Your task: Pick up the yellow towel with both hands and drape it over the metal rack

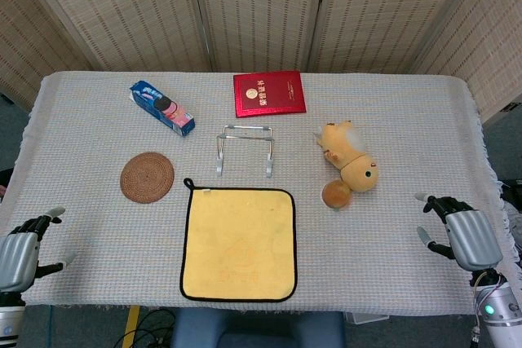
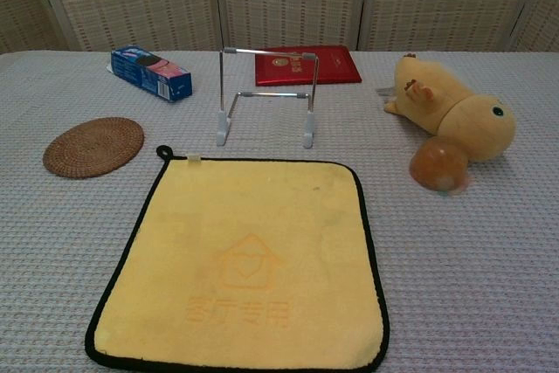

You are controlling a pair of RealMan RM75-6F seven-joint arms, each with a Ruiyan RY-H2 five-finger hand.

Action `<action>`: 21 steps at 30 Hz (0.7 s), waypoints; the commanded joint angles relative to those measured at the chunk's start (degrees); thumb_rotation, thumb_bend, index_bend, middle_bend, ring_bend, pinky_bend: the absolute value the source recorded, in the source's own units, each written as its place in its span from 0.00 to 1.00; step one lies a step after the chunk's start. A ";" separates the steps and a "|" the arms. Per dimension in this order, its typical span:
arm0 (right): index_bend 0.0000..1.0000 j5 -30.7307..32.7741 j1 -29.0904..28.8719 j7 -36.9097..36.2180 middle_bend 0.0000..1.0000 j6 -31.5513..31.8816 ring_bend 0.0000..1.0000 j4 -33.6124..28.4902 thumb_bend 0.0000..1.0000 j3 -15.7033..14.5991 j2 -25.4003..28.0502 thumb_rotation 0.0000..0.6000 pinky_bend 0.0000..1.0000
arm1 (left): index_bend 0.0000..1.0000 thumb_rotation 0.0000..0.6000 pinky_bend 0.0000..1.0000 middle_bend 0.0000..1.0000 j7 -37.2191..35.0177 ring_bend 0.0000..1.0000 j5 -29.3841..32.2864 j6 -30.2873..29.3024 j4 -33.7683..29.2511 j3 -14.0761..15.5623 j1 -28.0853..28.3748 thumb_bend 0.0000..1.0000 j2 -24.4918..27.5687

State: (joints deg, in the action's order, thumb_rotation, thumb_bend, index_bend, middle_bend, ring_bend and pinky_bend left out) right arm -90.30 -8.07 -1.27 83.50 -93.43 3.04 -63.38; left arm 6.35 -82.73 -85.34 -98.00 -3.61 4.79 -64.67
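The yellow towel (image 1: 238,242) with its black edging lies flat at the table's near middle; the chest view shows the towel (image 2: 244,259) spread out with a loop at its far left corner. Just behind it stands the small metal rack (image 1: 245,149), upright and bare, also seen as the rack (image 2: 266,98) in the chest view. My left hand (image 1: 23,250) hovers at the table's near left edge, fingers apart and holding nothing. My right hand (image 1: 461,232) is at the near right edge, likewise open and holding nothing. Both hands are well away from the towel, and neither shows in the chest view.
A round woven coaster (image 1: 147,176) lies left of the towel. A blue snack box (image 1: 161,107) and a red booklet (image 1: 269,93) sit at the back. A yellow plush duck (image 1: 351,156) and an orange ball (image 1: 336,194) lie right of the rack.
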 commanded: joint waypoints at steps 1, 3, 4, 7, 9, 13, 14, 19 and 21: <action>0.26 -0.12 -0.07 0.06 0.45 0.04 0.39 -0.13 0.33 0.03 0.06 1.00 0.46 | 0.25 1.00 0.48 0.38 -0.18 0.36 -0.21 0.22 0.16 0.14 0.08 0.10 0.09; 0.26 -0.17 -0.03 0.09 0.45 0.22 0.39 -0.21 0.33 0.06 0.12 1.00 0.46 | 0.25 1.00 0.48 0.38 -1.10 0.36 -1.04 0.36 0.64 0.38 0.25 0.10 0.15; 0.26 -0.17 0.00 0.10 0.45 0.30 0.39 -0.25 0.33 0.08 0.15 1.00 0.46 | 0.26 1.00 0.48 0.38 -1.56 0.36 -1.48 0.58 0.90 0.58 0.37 0.10 0.24; 0.26 -0.35 0.07 0.04 0.45 0.60 0.39 -0.38 0.33 0.09 0.35 1.00 0.46 | 0.26 1.00 0.48 0.38 -2.89 0.36 -2.96 1.36 1.77 1.30 0.78 0.10 0.87; 0.26 -0.65 0.01 0.09 0.45 0.74 0.39 -0.48 0.33 0.09 0.53 1.00 0.46 | 0.26 1.00 0.48 0.38 -4.18 0.36 -4.42 1.64 2.32 1.83 1.09 0.10 1.43; 0.26 -1.12 -0.28 0.17 0.45 0.84 0.40 -0.68 0.33 0.25 0.82 1.00 0.46 | 0.27 1.00 0.60 0.38 -7.09 0.37 -8.17 2.52 3.61 3.23 2.09 0.10 2.63; 0.26 -1.34 -0.46 0.24 0.45 0.69 0.40 -0.75 0.33 0.25 0.91 1.00 0.46 | 0.28 1.00 0.63 0.38 -7.99 0.38 -9.40 2.92 3.92 3.70 2.52 0.10 2.96; 0.26 -3.09 -1.92 0.85 0.45 -1.43 0.41 -1.44 0.33 -0.46 1.40 1.00 0.46 | 0.31 1.00 0.77 0.48 -11.08 0.48 -15.95 3.28 5.16 5.42 4.69 0.10 3.80; 0.26 -3.71 -2.55 1.27 0.45 -2.26 0.41 -1.83 0.33 -0.65 1.65 1.00 0.46 | 0.33 1.00 0.84 0.58 -12.33 0.59 -18.95 3.18 5.93 6.22 5.67 0.10 3.55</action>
State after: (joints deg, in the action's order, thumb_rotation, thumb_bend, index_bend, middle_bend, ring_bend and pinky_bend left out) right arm -93.73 -10.33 -0.23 81.55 -95.03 2.55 -61.90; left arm -4.28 -98.78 -82.24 -93.09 1.48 9.12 -61.24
